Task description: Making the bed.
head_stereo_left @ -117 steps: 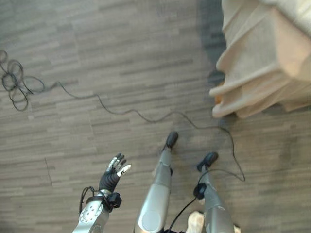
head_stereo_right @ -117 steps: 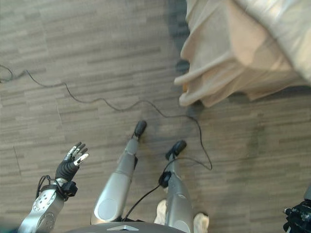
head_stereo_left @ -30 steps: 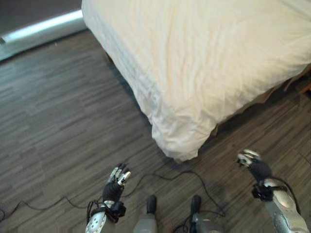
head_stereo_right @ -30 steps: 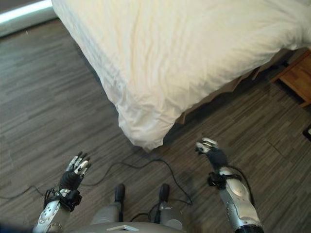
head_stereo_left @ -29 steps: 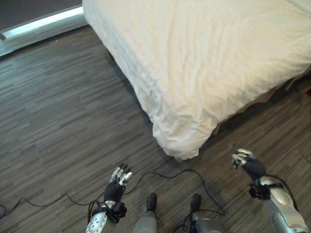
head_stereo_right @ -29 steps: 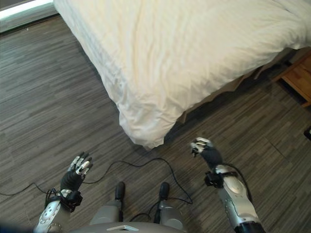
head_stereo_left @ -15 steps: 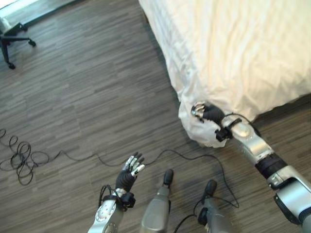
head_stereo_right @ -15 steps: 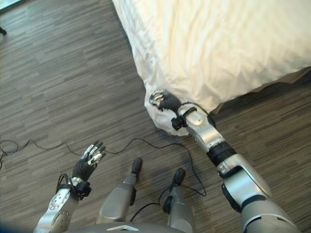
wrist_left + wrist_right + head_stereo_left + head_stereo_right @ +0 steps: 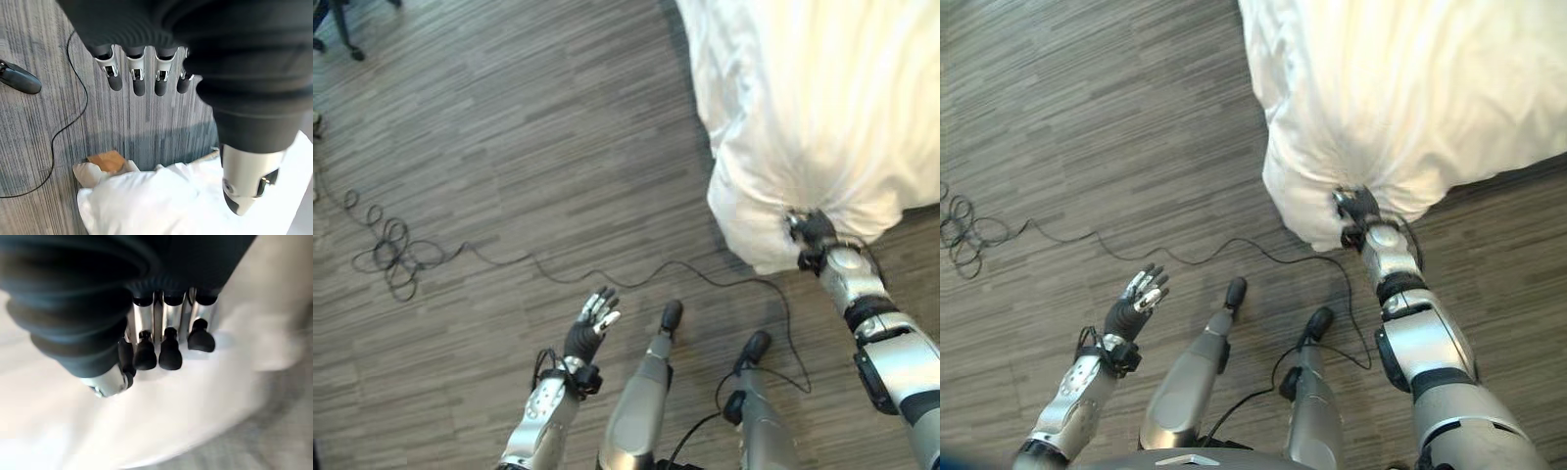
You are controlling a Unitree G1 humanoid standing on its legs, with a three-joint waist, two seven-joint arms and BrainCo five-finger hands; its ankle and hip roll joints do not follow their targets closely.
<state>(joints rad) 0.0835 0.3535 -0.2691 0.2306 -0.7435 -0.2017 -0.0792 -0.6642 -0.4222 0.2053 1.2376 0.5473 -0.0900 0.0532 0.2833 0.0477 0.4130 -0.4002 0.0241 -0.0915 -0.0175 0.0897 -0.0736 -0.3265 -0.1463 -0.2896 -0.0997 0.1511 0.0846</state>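
Right hand: you've got it up against the hanging corner of the duvet, dark fingertips bent down onto the white cloth. From your wrist camera it looks like a pinch on the fabric, though the fold hides just how much is caught.
Left hand: it's out over the floor, well apart from the bed, fingers straight and spread, holding nothing.
Duvet: white and creased, it covers the bed at the upper right of your head views, and its near corner droops toward the floor in a bunched lump right where your right hand sits.
Bed corner: your left wrist camera catches a bit of tan wood peeking out beside the bunched cloth.
Cable: a thin black one snakes across the floor from a tangle at the left toward the bed corner.
Floor: grey-brown planks.
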